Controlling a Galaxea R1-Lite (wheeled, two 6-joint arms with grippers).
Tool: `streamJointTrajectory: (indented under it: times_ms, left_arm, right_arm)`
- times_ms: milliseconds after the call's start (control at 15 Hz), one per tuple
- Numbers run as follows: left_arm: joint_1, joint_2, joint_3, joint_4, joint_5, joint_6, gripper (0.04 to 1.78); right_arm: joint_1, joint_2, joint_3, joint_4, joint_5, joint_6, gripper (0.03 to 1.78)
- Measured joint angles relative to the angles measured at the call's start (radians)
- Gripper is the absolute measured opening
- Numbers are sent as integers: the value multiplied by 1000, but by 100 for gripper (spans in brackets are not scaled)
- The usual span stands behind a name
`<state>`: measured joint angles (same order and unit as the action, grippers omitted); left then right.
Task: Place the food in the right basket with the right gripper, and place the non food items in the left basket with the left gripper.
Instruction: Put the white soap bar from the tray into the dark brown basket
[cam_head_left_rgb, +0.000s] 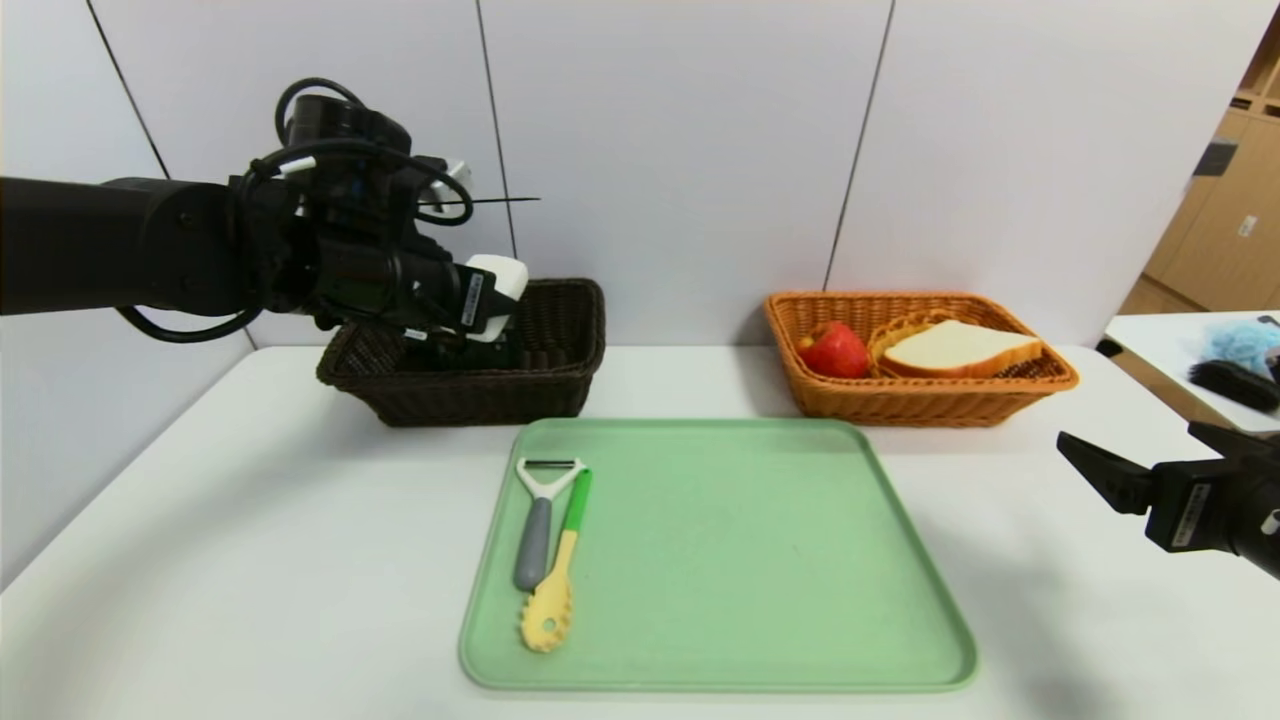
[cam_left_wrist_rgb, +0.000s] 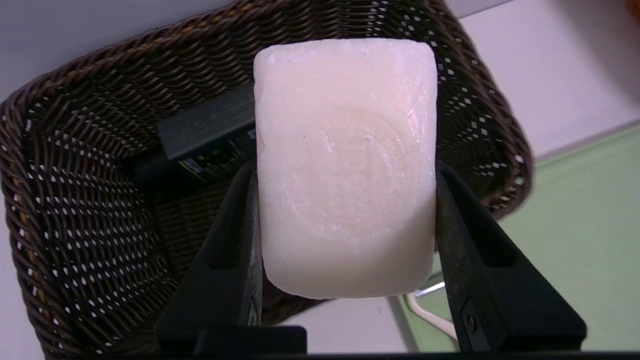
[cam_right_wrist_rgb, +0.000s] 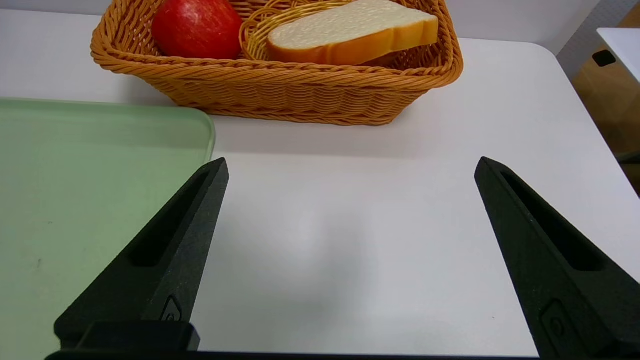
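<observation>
We judge the step in hand to be the drop of a non-food item: the left end effector (cam_left_wrist_rgb: 345, 260) is clamped on a white bar of soap (cam_left_wrist_rgb: 345, 165), its two fingers pressed to the bar's sides, and hangs over the dark basket (cam_head_left_rgb: 560, 375) near the worktop's far-left edge. A dark flat object (cam_left_wrist_rgb: 210, 132) already lies in that basket. The next move calls for lowering slightly inside the wicker walls and parting the fingers; we see free floor beside the dark object, though the rim stands close around. On the green tray (cam_head_left_rgb: 750, 560) at the worktop's middle, a peeler (cam_head_left_rgb: 540, 525) and a pasta spoon (cam_head_left_rgb: 555, 590) lie touching near its left rim, still to be moved. The orange basket (cam_head_left_rgb: 900, 400), toward the far-right edge, holds an apple (cam_head_left_rgb: 835, 350) and a bread slice (cam_head_left_rgb: 960, 348). The right end effector (cam_right_wrist_rgb: 350, 250) hovers spread wide over bare worktop (cam_right_wrist_rgb: 350, 200) near the right edge, with ample room.
</observation>
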<state>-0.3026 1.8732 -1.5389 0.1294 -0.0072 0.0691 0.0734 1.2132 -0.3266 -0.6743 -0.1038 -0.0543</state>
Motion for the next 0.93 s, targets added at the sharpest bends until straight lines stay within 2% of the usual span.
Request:
streamJointTrajectory:
  times_ms: [467,933]
  left_arm:
    - [129,193,-140,-1,1,112,97]
    - [144,242,-145,-1,3,113,97]
  right_arm:
    - [0,10,2,-3,-1,0,170]
    - [0,30,1,-7,0,0,170]
